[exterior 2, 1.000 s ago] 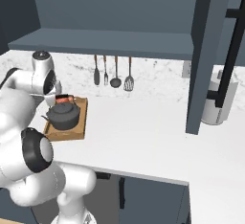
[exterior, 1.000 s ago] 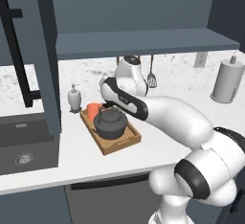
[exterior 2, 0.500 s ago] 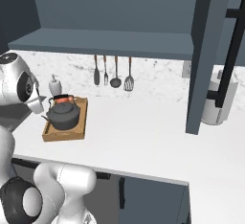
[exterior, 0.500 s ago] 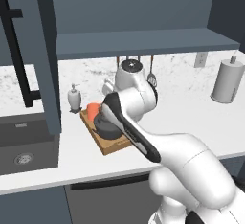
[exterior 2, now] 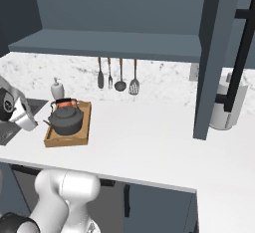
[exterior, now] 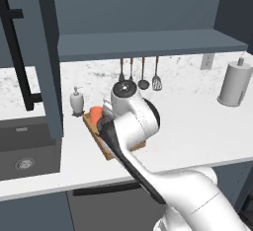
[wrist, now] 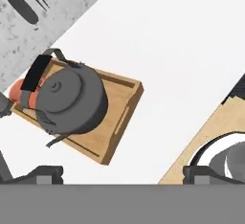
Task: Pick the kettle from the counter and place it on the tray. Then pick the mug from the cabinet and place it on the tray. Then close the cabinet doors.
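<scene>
The dark grey kettle stands on the wooden tray on the white counter. Behind it on the tray sits the orange mug, partly hidden by the kettle. My gripper hangs open above the tray's near side, with nothing between its fingers. In the left base view my arm covers the kettle and most of the tray. Both cabinet doors stand open: the left one and the right one. The cabinet shelf is bare.
A soap dispenser stands behind the tray, and utensils hang on the wall. A paper-towel roll stands at the right. A sink lies to the left. The counter's front edge is close by.
My arm has swung up and back from the tray, toward the left in the right base view. The gripper stayed open. Kettle and mug have not moved.
</scene>
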